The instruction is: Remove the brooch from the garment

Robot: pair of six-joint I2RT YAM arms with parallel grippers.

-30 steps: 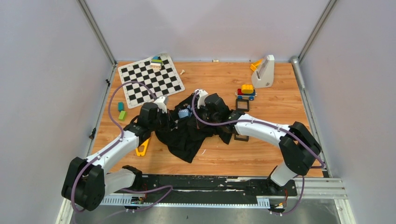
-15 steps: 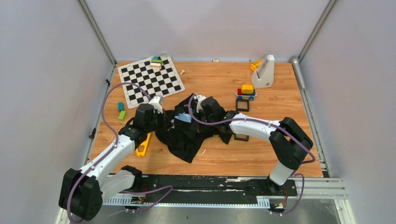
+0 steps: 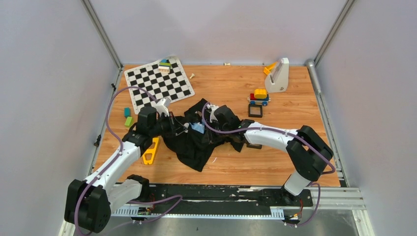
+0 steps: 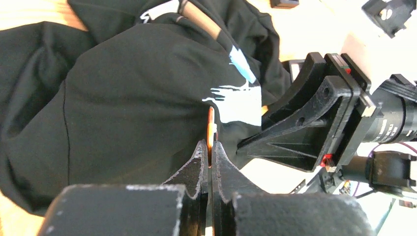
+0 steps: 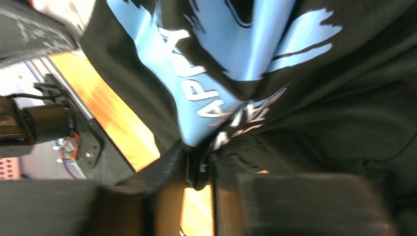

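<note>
The left tool [image 4: 208, 150] is clamping the brooch [image 4: 210, 127] edge-on beside the white lettering on the garment [image 4: 123, 98]. The right tool [image 5: 194, 169] is pinching cloth under the blue graphic. The pull-off step looks to be in hand, and next the left tool should be drawing slightly toward 3 o'clock. Bunched folds are crowding the pin. A black frame [image 3: 255, 110] is lying at 2 o'clock on the worktop [image 3: 275, 162].
</note>
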